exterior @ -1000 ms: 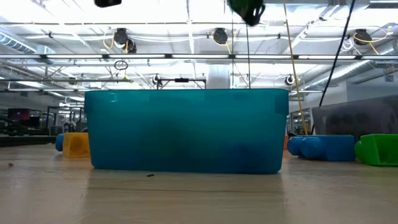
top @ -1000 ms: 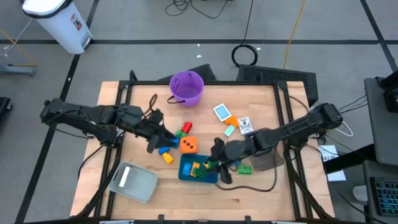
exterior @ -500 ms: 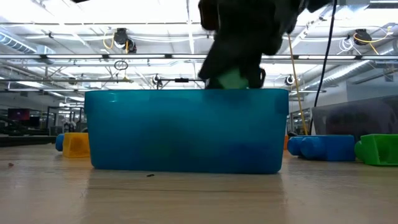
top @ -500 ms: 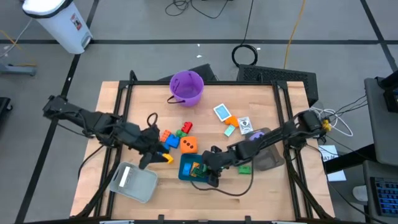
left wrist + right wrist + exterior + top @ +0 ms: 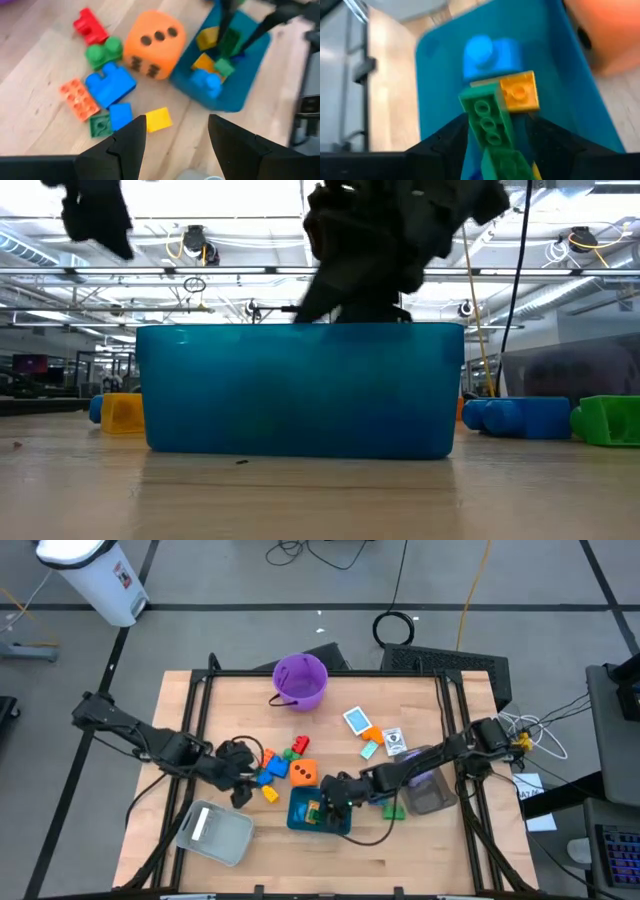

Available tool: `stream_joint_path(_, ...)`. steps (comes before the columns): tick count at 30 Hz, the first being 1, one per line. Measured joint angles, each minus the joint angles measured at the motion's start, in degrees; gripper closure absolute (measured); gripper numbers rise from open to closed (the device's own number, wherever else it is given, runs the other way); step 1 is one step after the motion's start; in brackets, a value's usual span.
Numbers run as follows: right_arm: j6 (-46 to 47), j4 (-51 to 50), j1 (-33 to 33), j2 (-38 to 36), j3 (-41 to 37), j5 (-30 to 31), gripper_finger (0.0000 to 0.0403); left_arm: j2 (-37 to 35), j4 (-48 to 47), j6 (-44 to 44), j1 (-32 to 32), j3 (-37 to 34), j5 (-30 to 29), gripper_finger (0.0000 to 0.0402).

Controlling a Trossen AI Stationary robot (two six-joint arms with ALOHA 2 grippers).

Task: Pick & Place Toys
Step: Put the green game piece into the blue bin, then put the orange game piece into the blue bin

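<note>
Right gripper: down inside the teal tray, its fingers apart on either side of a long green brick. I cannot tell whether they pinch it or it lies loose between them.
Teal tray contents: the green brick leans over a yellow brick and a blue brick; the left wrist view shows yellow, green and blue pieces in the same tray.
Left gripper: hanging above the loose toys left of the tray, fingers apart, nothing between them.
Loose toys: an orange die stands just beside the tray's wall; near it lie a red brick, a green brick, a blue brick, an orange brick and a small yellow brick, all on the tabletop.
Cards: several lie together towards the right, well apart from the tray.
Purple bucket: stands at the far side.
Grey tray: near the front left corner.
</note>
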Motion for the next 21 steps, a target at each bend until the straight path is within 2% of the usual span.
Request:
stream_joint_path(6,1.3,7.7,-3.6,0.0,0.0,-10.2,0.0181,3.6,0.1,-5.4,3.5,-4.4,-0.6,0.0183)
stream_joint_path(12,3.9,18.9,-6.9,-0.7,0.0,-21.5,0.0161,6.6,0.1,-6.9,10.8,-6.6,-0.9,0.0183)
stream_joint_path(16,5.8,28.5,-7.6,-1.3,0.0,-25.1,0.0159,8.1,0.3,-5.3,16.8,-6.6,-1.0,0.0173)
stream_joint_path(21,5.0,34.7,-7.6,-4.7,0.0,-24.9,0.0165,10.5,0.2,-5.0,23.7,-6.6,0.7,0.0132)
